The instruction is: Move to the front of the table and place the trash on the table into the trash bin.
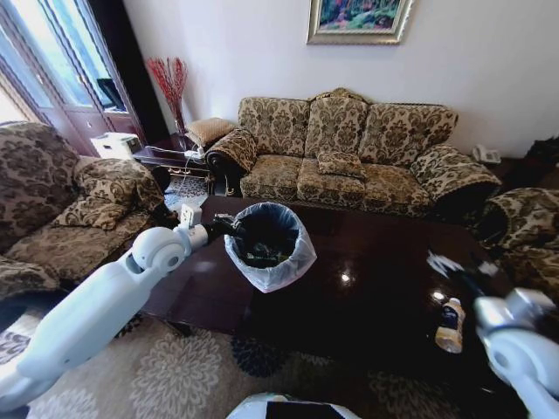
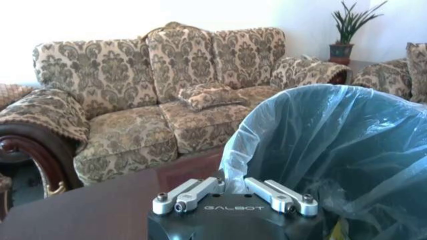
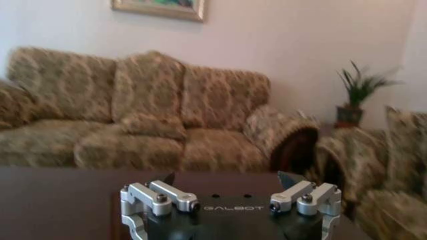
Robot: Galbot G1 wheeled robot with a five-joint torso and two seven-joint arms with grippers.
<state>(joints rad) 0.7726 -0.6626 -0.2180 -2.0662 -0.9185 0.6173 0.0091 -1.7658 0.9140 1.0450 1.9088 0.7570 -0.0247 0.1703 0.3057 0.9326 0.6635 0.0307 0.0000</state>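
Observation:
The trash bin (image 1: 266, 249), black with a whitish bag liner (image 2: 320, 150), stands on the dark glossy table (image 1: 367, 297), and some litter lies inside it. My left gripper (image 1: 229, 227) is at the bin's left rim, its jaws drawn together right against the liner (image 2: 230, 181); I cannot see anything held in it. A beige-and-white bottle (image 1: 451, 325) stands on the table's right end. My right gripper (image 1: 450, 266) hovers just beyond that bottle, above the table, and is open (image 3: 227, 177) with nothing between its fingers.
A patterned sofa (image 1: 341, 157) runs behind the table, with armchairs at the left (image 1: 61, 201) and right (image 1: 524, 227). A side table (image 1: 170, 157) with a vase stands at the back left. A patterned rug (image 1: 175, 375) lies in front of the table.

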